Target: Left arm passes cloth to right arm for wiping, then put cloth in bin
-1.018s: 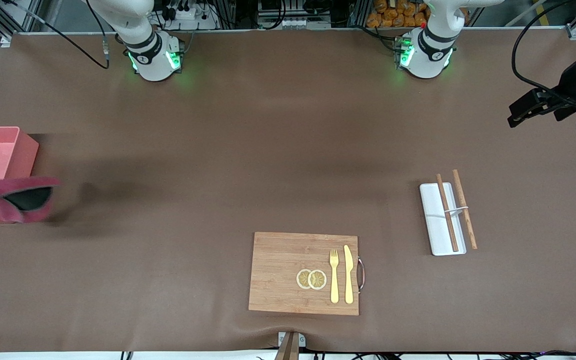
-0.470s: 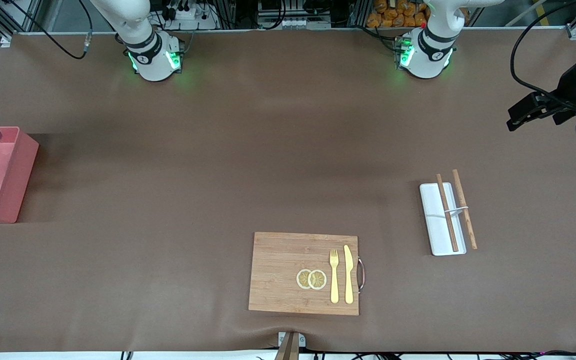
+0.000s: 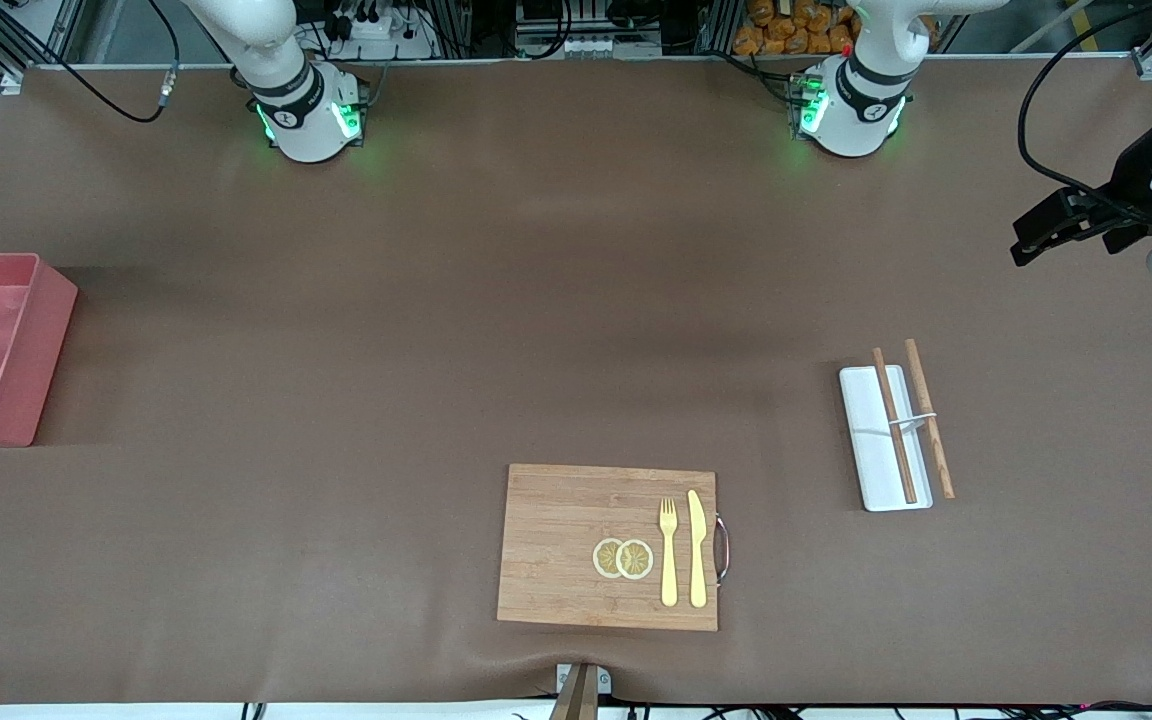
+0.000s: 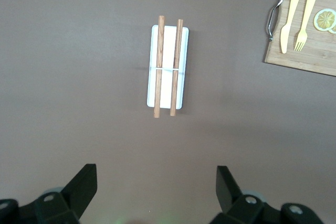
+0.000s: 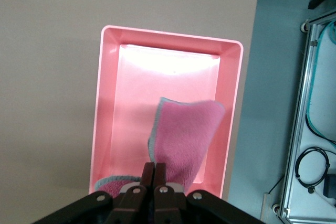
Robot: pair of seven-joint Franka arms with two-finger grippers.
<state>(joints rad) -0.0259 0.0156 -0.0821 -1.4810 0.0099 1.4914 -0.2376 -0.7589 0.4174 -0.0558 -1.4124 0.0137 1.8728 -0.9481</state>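
you see cloth [image 5: 186,135] now hanging inside pink bin [image 5: 107,103], no longer beside it; right gripper [image 5: 154,181] over bin, jaws clenched on cloth edge. release comes next. left gripper [image 4: 156,192] waits above white tray [image 4: 169,85], jaws spread, empty.

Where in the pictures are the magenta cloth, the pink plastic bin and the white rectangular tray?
magenta cloth [image 5: 186,137]: right wrist view, middle of its pink face.
pink plastic bin [image 5: 170,34]: right wrist view, its end rim.
white rectangular tray [image 3: 869,462]: front view, bare surface beside the sticks.

bin [image 3: 6,350] 1 | cloth [image 5: 186,135] 1 | chopsticks [image 3: 911,425] 2 | lemon slices [image 3: 623,558] 2
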